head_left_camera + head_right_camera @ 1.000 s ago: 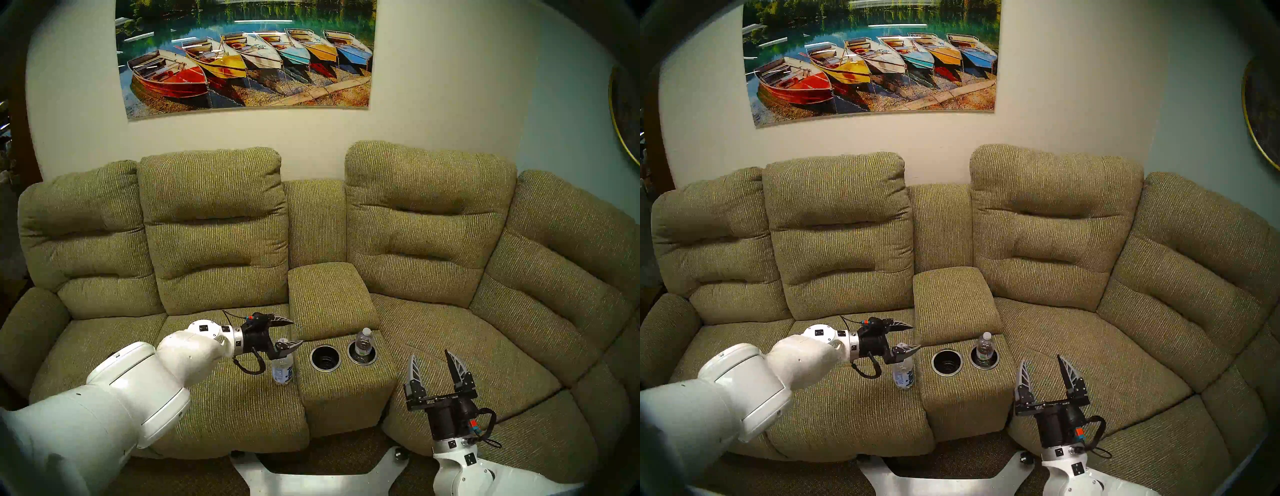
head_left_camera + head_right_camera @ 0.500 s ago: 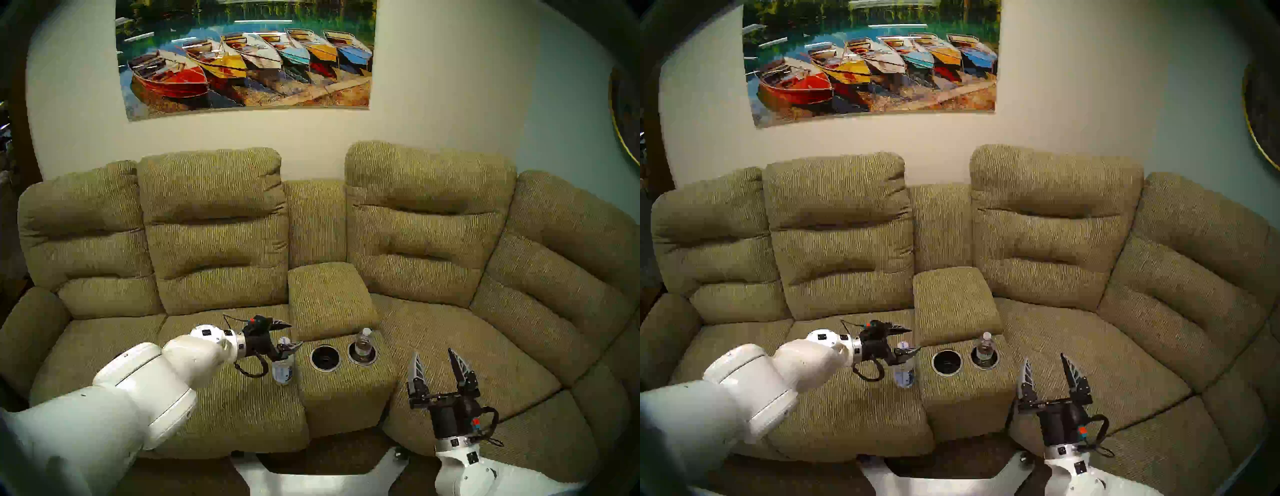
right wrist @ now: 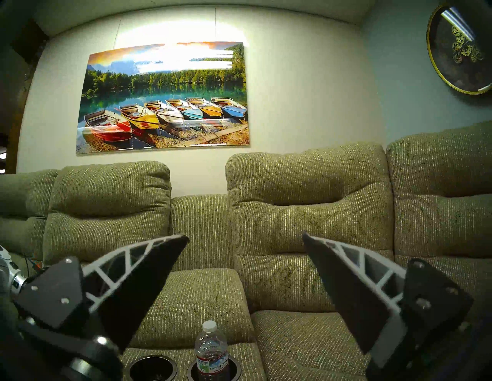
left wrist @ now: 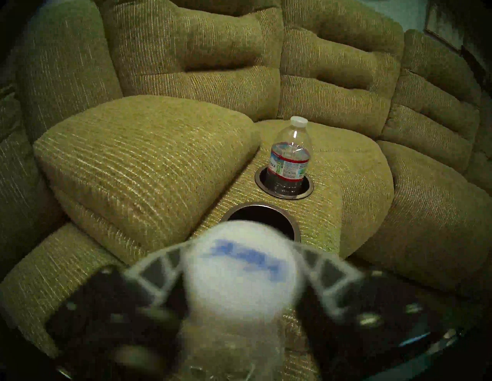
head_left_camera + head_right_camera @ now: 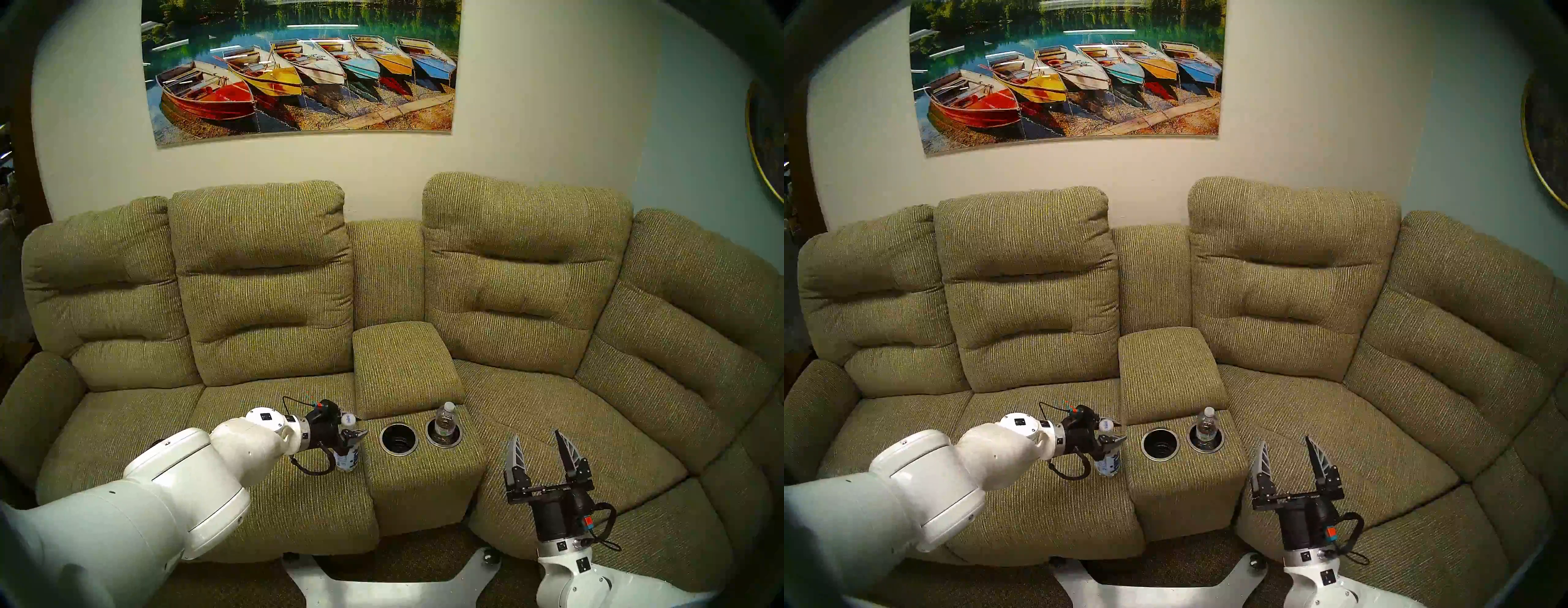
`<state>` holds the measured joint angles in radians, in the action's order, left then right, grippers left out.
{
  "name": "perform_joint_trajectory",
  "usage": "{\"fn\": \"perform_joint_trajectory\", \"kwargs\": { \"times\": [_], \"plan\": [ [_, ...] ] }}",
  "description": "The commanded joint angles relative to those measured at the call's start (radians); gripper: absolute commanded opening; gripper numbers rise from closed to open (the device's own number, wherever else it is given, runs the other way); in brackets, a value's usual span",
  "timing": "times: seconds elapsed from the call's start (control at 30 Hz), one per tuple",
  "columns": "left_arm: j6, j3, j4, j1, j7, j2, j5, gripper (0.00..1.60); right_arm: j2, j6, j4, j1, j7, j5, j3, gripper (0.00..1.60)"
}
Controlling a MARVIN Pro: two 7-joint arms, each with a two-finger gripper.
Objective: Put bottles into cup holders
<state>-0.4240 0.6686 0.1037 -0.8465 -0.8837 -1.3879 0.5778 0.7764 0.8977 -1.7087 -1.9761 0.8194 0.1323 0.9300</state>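
Observation:
A clear bottle with a blue-printed label (image 5: 348, 456) stands upright on the seat cushion, against the left side of the console. My left gripper (image 5: 354, 426) is shut on its upper part, below the white cap. In the left wrist view the bottle (image 4: 239, 266) is blurred between both fingers. The left cup holder (image 5: 399, 439) is empty. The right cup holder (image 5: 430, 440) holds the pale-labelled bottle (image 5: 444, 420), upright. My right gripper (image 5: 536, 435) is open and empty, over the seat to the right of the console.
A padded console lid (image 5: 405, 365) rises just behind the cup holders. The olive sofa's backrests (image 5: 263, 271) stand behind. My white base (image 5: 390, 588) is on the floor in front of the console.
My left gripper came down over the blue-labelled bottle and its wide-open fingers closed on the bottle's upper part. My right gripper drifted slightly right, still open.

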Motion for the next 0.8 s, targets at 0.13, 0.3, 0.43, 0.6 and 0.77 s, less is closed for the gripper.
{"fn": "perform_joint_trajectory", "kwargs": {
  "times": [0.13,0.3,0.43,0.6,0.77],
  "plan": [
    [-0.057,0.018,0.105,0.079,-0.164,0.059,0.016,0.00,0.003,0.009,-0.011,-0.002,0.006,-0.011,0.001,1.60],
    [-0.069,0.012,0.170,0.098,-0.261,0.074,0.012,0.00,0.022,-0.015,0.010,0.028,-0.002,-0.018,-0.004,1.60],
    [-0.063,0.018,0.213,0.092,-0.321,0.084,0.025,0.01,0.046,-0.037,0.019,0.052,-0.005,-0.021,-0.009,1.60],
    [-0.013,0.041,0.291,0.061,-0.434,0.113,0.063,0.00,0.103,-0.114,0.054,0.088,-0.010,-0.042,-0.025,1.60],
    [0.011,0.049,0.336,0.036,-0.436,0.119,0.070,0.01,0.135,-0.177,0.070,0.092,0.015,-0.091,-0.022,1.60]
  ]
}}
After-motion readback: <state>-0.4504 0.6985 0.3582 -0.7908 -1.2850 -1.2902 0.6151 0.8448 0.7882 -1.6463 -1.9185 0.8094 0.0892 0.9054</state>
